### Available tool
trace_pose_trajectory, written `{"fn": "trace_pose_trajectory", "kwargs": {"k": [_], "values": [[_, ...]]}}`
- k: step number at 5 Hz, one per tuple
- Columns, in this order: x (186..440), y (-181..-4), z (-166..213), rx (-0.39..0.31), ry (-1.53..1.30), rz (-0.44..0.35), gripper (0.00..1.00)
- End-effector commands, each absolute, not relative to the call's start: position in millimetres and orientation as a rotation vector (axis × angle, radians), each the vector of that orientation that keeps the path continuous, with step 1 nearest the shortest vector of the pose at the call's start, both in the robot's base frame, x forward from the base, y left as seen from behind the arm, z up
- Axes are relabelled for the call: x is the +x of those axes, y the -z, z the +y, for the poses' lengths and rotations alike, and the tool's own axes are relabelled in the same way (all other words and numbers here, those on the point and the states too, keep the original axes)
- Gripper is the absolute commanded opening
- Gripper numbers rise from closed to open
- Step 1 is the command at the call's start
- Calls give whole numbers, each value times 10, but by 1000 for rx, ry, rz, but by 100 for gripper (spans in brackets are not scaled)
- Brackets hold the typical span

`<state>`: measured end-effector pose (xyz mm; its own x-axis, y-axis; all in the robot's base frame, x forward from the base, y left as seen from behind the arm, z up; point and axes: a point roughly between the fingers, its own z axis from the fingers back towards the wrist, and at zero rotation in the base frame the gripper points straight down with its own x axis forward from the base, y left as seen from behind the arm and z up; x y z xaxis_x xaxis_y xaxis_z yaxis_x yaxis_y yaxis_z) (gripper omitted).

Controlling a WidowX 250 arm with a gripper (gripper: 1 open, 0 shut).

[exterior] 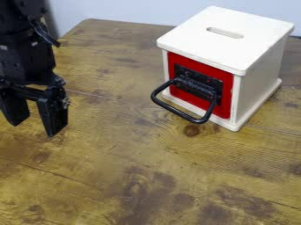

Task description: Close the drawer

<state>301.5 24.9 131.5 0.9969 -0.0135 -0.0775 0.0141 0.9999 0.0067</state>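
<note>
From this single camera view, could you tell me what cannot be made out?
- Arm above the gripper: cut off by the top and left edges.
- Box rear and far sides: turned away.
- How far the drawer sticks out: unclear head-on.
- Drawer interior: hidden by its front panel.

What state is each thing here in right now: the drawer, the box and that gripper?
Drawer: red front sits about level with the box face; whether it is fully shut cannot be told.
Handle: black loop, sticking out toward the table front.
Box: upright on the table, slot in its top.
Gripper: open, holding nothing, pointing down at the far left, well apart from the drawer.
Table: wooden, worn.
</note>
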Motion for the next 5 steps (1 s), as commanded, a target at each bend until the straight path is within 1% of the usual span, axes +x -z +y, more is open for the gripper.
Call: {"fn": "trace_pose_trajectory", "kwargs": {"k": [1,2,3,4,5], "values": [[3096,-1553,317,7,20,5,100],[3125,-1524,346,7,28,7,100],[3125,-1353,296,7,39,15,100],[3052,-1261,136,3,66,25,100],[3067,-1388,28,2,44,32,100]]}}
